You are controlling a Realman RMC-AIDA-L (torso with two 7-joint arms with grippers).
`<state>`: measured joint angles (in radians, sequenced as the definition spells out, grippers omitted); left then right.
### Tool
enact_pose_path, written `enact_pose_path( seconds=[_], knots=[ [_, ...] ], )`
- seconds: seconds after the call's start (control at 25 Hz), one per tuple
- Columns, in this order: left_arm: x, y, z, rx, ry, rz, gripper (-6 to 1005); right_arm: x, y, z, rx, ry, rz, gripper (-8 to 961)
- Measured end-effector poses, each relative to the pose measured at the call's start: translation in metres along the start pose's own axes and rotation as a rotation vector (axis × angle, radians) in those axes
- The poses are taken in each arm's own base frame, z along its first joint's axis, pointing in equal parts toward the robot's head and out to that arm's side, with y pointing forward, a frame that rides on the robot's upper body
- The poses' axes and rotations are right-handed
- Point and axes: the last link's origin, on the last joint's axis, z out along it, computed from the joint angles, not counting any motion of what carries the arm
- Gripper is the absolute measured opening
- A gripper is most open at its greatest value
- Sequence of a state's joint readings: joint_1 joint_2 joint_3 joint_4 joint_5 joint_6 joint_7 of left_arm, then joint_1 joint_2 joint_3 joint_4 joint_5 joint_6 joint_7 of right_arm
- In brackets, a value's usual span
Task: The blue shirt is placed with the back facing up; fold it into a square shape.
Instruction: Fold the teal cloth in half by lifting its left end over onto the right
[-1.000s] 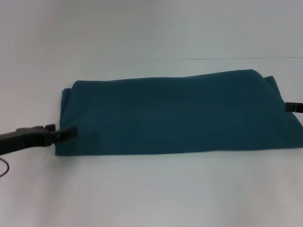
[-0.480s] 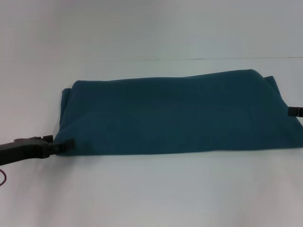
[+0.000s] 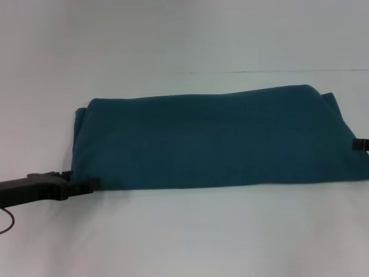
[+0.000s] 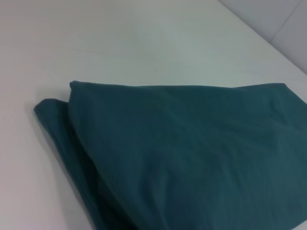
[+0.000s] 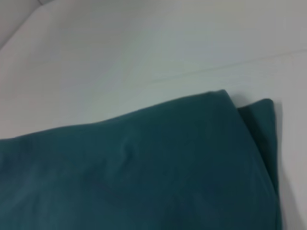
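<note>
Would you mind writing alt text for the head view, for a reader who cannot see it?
A blue shirt, folded into a long band, lies across a white table. The left gripper is at the band's near left corner, and only the tip of the right gripper shows at the shirt's right end.

The shirt (image 3: 213,138) is showing a plain, deep teal-blue all over, with no print or pattern on the side facing up; its folded layers at both ends are looking the same teal, only darker in the creases. The table (image 3: 184,231) under it is lying a flat, pale grey-white, unmarked apart from one thin dark line running across at the back. The left gripper (image 3: 81,186) is showing matte black, and the right gripper (image 3: 360,144) black too.
</note>
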<state>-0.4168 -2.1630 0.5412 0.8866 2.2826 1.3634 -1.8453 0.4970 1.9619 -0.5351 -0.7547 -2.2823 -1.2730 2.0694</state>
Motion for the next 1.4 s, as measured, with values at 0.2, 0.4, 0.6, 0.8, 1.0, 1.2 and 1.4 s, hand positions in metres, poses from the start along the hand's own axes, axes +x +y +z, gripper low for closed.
enact_pose_path(
  seconds=[0.2,0.4,0.6,0.8,1.0,1.2,1.4],
  knots=[
    [0.002,-0.001,0.002,0.011,0.0,0.007,849,0.001,0.0,0.001,0.001,0.001,0.003,570],
    [0.002,-0.007,0.006,0.059,-0.018,0.022,828,0.001,0.0,0.001,0.001,-0.003,0.003,566],
    [0.003,-0.01,0.007,0.088,-0.028,0.025,807,-0.001,0.001,0.001,-0.002,-0.007,0.001,560],
    [0.004,-0.011,0.006,0.091,-0.03,0.029,509,-0.001,0.001,0.001,-0.002,-0.007,-0.002,554],
    [0.003,-0.012,0.005,0.095,-0.035,0.032,303,0.001,-0.001,-0.001,0.006,0.002,-0.005,548],
    [0.002,-0.013,0.006,0.099,-0.046,0.036,110,0.006,-0.005,-0.003,0.014,0.01,0.005,542],
    [0.002,-0.013,0.006,0.1,-0.05,0.037,64,0.012,-0.006,-0.003,0.023,0.031,0.009,535]
  ],
)
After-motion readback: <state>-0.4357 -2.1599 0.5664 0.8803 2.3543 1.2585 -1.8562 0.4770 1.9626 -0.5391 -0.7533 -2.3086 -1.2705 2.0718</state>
